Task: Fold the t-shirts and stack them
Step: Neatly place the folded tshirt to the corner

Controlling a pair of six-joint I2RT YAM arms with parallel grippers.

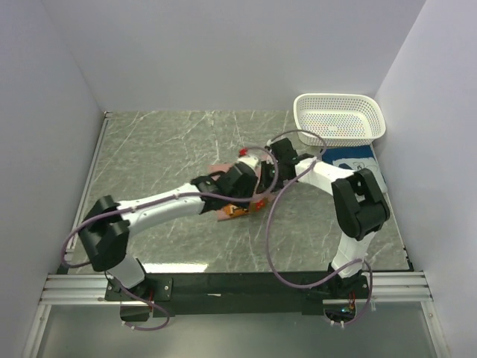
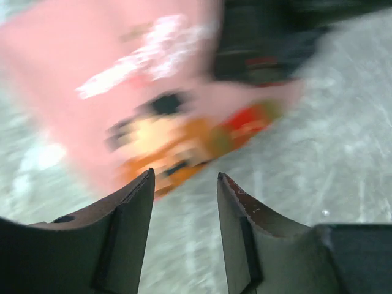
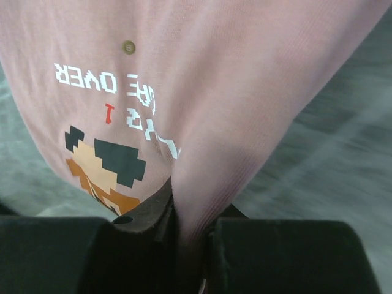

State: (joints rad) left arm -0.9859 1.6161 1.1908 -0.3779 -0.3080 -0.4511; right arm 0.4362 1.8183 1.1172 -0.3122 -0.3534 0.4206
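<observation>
Grey marbled bench (image 1: 164, 149) carries the pink tee (image 3: 214, 73) at its middle, mostly hidden beneath the two wrists. The right claw (image 3: 187, 211) is pinched on a raised ridge of its cloth, with the printed side stretching away from the fingers. The left claw (image 2: 185, 174) stands half open and empty, the tee just ahead of it. The blue tee (image 1: 358, 158) lies off to the right by the basket (image 1: 298, 112), nearer the right arm.

White walls (image 1: 223, 52) enclose three sides; grey marbled desk (image 1: 164, 142); aluminium rail (image 1: 78, 289) along near edge; even, soft light.
</observation>
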